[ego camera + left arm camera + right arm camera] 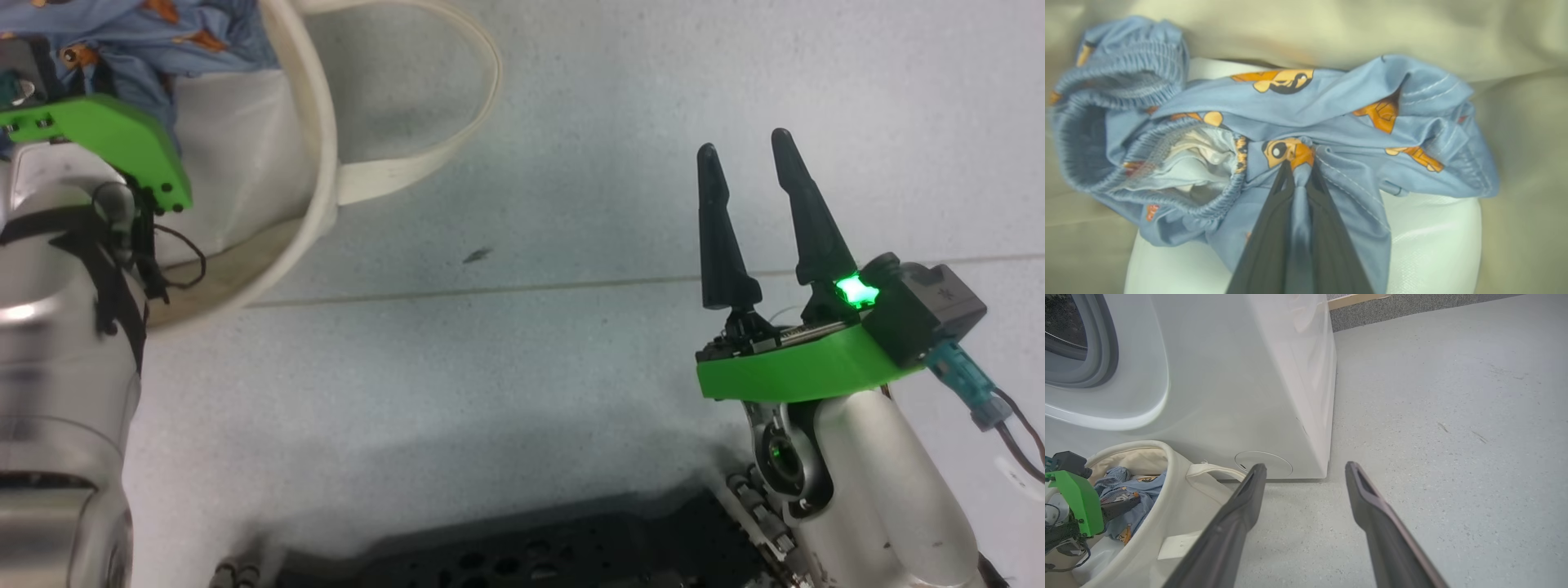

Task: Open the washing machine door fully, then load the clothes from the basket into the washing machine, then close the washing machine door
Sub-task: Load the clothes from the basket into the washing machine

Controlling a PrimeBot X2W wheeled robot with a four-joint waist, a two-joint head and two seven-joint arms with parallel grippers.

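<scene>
Basket (320,147): 1, with 1 loop handle (392,175) seen. Clothes (1331,106) in the basket: 1 light-blue piece, orange prints. White liner (1433,245) in the basket: 1. Washing machine (1229,375) behind the basket: 1. Tools: 2, the left tool (1300,163) inside the basket and the right tool (744,140) outside it, with 2 dark fingers (1237,522) each.

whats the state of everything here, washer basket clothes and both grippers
washing machine, drum opening uncovered
basket, upright on the floor by the washing machine
clothes, crumpled inside the basket
left gripper, shut on a fold of the clothes
right gripper, open and empty over the floor
</scene>
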